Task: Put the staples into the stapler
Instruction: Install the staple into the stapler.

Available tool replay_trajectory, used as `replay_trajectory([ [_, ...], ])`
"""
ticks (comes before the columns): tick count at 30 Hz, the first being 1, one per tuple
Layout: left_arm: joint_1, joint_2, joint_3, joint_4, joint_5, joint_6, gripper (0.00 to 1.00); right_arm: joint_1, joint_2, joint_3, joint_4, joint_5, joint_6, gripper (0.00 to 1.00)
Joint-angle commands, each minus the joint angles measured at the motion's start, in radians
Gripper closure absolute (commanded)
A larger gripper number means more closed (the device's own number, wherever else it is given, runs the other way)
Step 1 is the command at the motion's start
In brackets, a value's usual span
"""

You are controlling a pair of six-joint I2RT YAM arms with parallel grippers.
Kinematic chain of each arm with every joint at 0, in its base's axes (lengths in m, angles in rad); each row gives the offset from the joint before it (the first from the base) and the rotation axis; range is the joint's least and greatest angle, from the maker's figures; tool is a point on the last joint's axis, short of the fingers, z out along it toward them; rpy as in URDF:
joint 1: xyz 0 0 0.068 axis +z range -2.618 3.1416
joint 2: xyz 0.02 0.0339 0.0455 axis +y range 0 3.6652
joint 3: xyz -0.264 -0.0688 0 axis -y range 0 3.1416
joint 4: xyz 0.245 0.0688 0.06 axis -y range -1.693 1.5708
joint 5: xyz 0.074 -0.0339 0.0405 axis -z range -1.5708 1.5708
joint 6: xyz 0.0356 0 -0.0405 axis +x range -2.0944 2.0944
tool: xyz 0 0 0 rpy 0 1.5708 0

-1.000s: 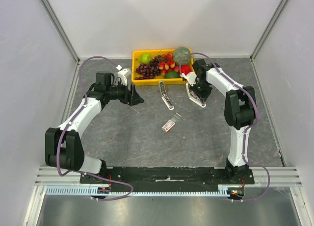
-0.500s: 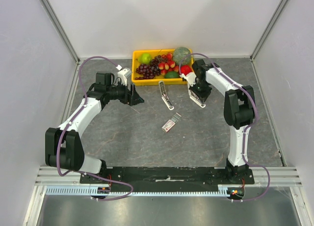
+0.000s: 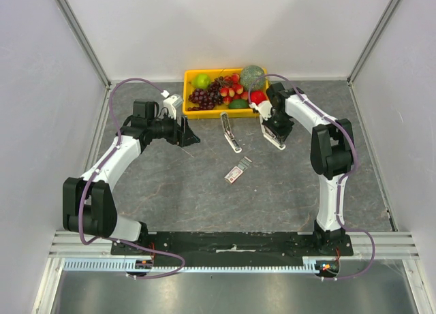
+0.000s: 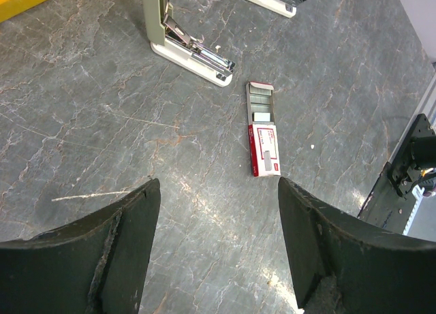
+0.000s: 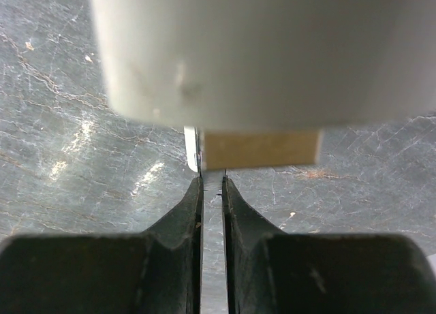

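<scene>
The staples box (image 3: pixel 237 171), red and white with its tray slid partly out, lies flat mid-table, also in the left wrist view (image 4: pixel 264 131). A white stapler (image 3: pixel 230 133) lies opened beside the tray, its metal rail showing (image 4: pixel 194 50). A second white stapler (image 3: pixel 274 139) sits to its right. My right gripper (image 3: pixel 276 129) is above it, and its fingers (image 5: pixel 212 181) are shut on a thin silvery part under the stapler's white body (image 5: pixel 259 48). My left gripper (image 3: pixel 189 135) hovers open left of the staplers, with only bare table between its fingers (image 4: pixel 218 191).
A yellow tray (image 3: pixel 188 112) full of fruit stands at the back, just behind the two staplers. Grey stone-patterned table (image 3: pixel 170 184) lies all around the box. White walls close in the sides and back.
</scene>
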Motion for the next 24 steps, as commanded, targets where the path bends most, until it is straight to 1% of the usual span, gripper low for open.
replay_trajectory([
  [1,0.005,0.001,-0.002,0.032,0.022,0.025,0.24,0.004,-0.009,0.025,0.007,0.02,-0.009,0.81],
  [9,0.005,0.001,0.0,0.033,0.02,0.025,0.24,0.004,-0.021,0.018,0.01,0.016,-0.013,0.69],
  [13,0.007,-0.002,-0.002,0.032,0.02,0.025,0.24,0.004,-0.029,0.018,0.016,0.007,-0.013,0.67],
  [19,0.007,-0.003,-0.002,0.032,0.019,0.025,0.24,0.0,-0.064,0.001,0.044,-0.017,-0.016,0.66],
  [22,0.007,-0.005,-0.002,0.033,0.02,0.025,0.24,-0.003,-0.104,-0.037,0.079,-0.055,-0.025,0.66],
  [24,0.007,-0.005,-0.002,0.032,0.02,0.025,0.24,-0.011,-0.142,-0.076,0.114,-0.054,-0.029,0.66],
])
